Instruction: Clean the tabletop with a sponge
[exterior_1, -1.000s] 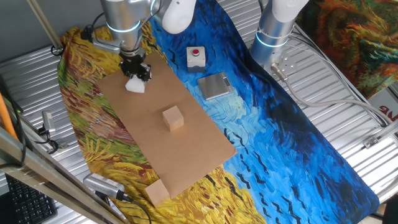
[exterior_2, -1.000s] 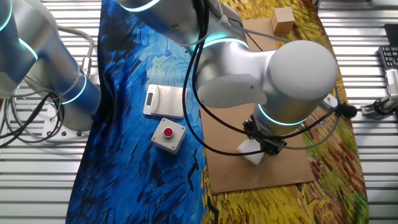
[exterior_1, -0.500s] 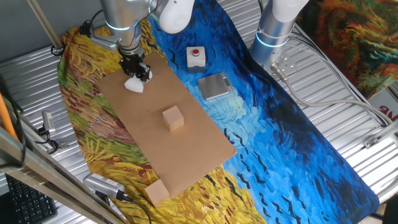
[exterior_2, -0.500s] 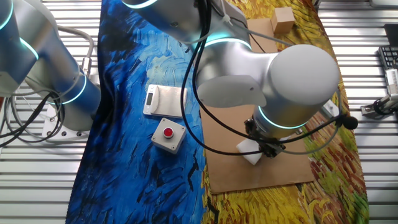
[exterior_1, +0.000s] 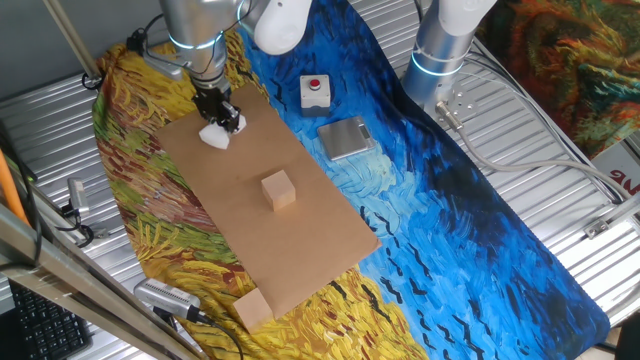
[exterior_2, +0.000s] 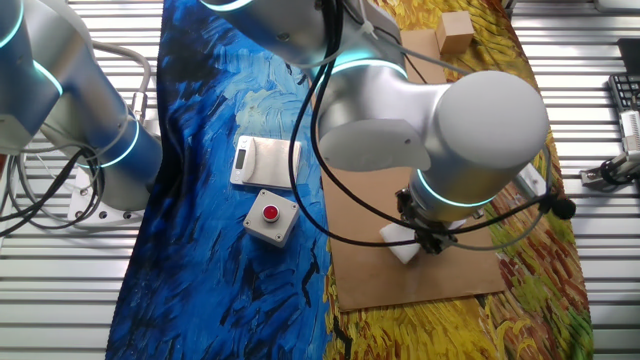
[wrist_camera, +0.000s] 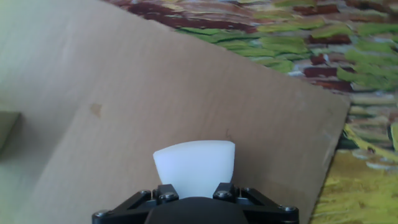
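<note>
The arm is built from rounded silver-grey and white segments, a glowing light-blue ring is seen at each joint, black cables are looped along the big segment above the tabletop (exterior_2: 470, 270), and a black gripper (exterior_1: 218, 113) with small silver screws is carried at its end.

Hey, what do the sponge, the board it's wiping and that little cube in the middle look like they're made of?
The sponge looks like soft white foam: matte, and it flares out beyond the gripper holding it. The tabletop looks like cardboard or fibreboard: flat, dull light brown, with one small stain. The cube looks like unpainted wood, pale tan with crisp edges, though no grain shows.
</note>
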